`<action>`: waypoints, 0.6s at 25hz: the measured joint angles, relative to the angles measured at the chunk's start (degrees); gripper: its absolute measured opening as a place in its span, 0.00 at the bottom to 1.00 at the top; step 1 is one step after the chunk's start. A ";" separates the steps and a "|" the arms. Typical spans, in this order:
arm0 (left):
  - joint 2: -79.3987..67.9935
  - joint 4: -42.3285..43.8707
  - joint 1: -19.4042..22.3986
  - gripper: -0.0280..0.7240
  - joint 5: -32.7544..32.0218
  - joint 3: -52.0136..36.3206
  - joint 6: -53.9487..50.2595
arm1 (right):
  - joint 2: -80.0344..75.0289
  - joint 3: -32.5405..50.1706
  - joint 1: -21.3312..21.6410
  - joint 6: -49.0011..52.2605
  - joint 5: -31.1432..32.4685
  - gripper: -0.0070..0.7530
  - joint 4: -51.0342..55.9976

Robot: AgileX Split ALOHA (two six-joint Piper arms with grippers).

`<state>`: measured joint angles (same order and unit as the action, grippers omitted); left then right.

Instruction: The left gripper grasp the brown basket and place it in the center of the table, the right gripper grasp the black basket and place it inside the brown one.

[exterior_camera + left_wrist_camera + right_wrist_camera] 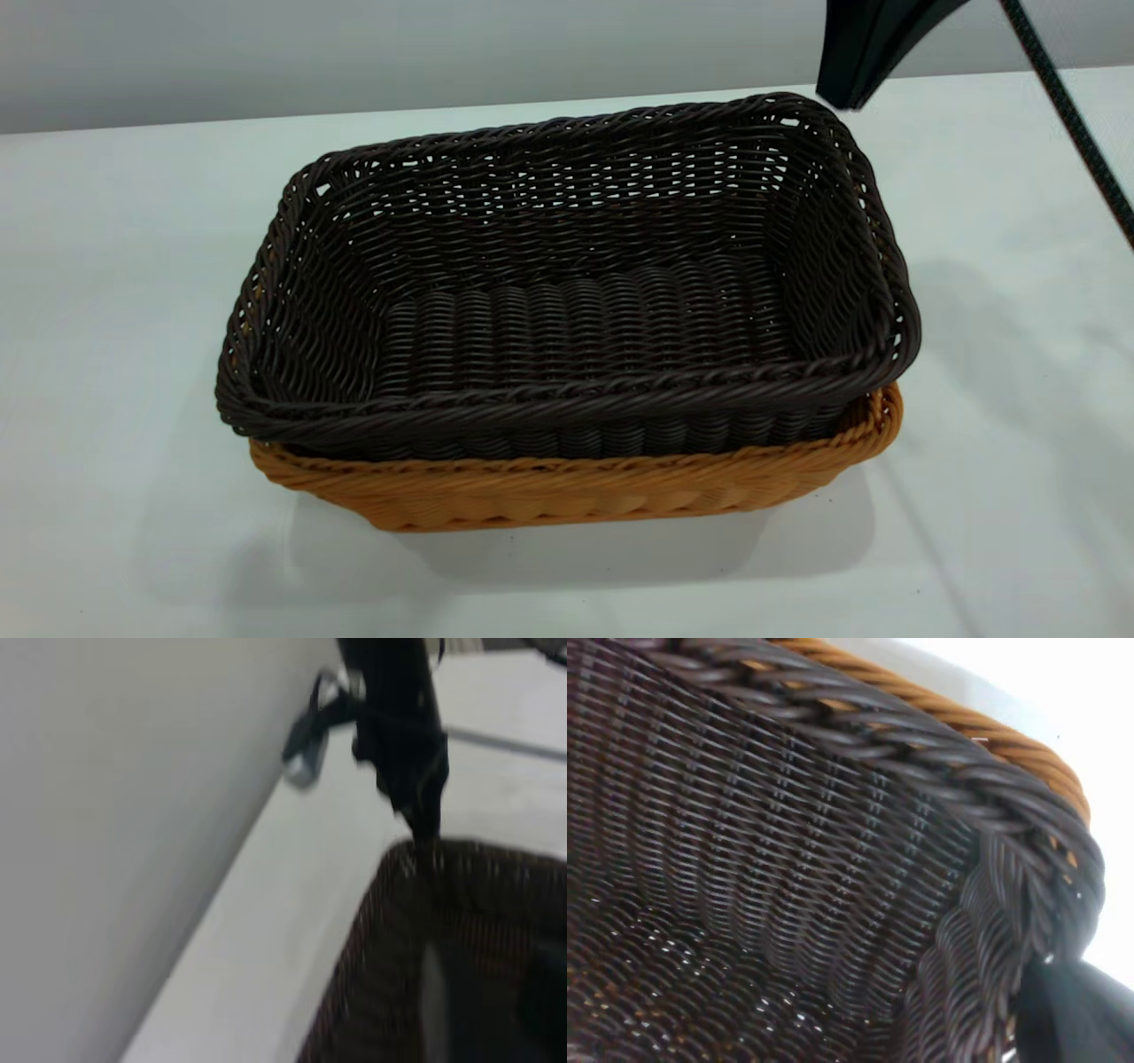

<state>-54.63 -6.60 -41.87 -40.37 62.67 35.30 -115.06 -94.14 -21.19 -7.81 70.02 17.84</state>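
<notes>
The black basket (567, 292) sits nested inside the brown basket (576, 492), in the middle of the white table (115, 292). Only the brown basket's rim and lower wall show beneath it. My right gripper (849, 84) hangs just above and behind the black basket's far right corner. In the right wrist view one black finger (1072, 1010) stands outside that corner of the black basket (788, 859), beside the brown rim (992, 731); nothing is held. The left gripper (540, 1001) is high above the table, out of the exterior view.
A grey wall (354, 53) runs behind the table's far edge. The right arm's braided cable (1072, 115) slants down at the far right. In the left wrist view the right arm (399, 726) stands at the basket's far corner. Bare tabletop surrounds the baskets.
</notes>
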 joint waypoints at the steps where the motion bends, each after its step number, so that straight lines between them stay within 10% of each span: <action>1: 0.65 0.87 0.00 0.13 -1.80 0.00 -1.67 | 0.75 0.00 0.00 -0.06 0.00 0.01 0.05; 15: 12.55 17.53 0.00 0.04 -13.74 -4.75 -23.31 | 20.53 1.10 -0.95 0.68 -9.08 0.01 -4.61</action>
<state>-42.08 10.94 -41.87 -54.11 57.93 11.99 -94.53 -93.04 -22.14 -7.13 60.94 13.23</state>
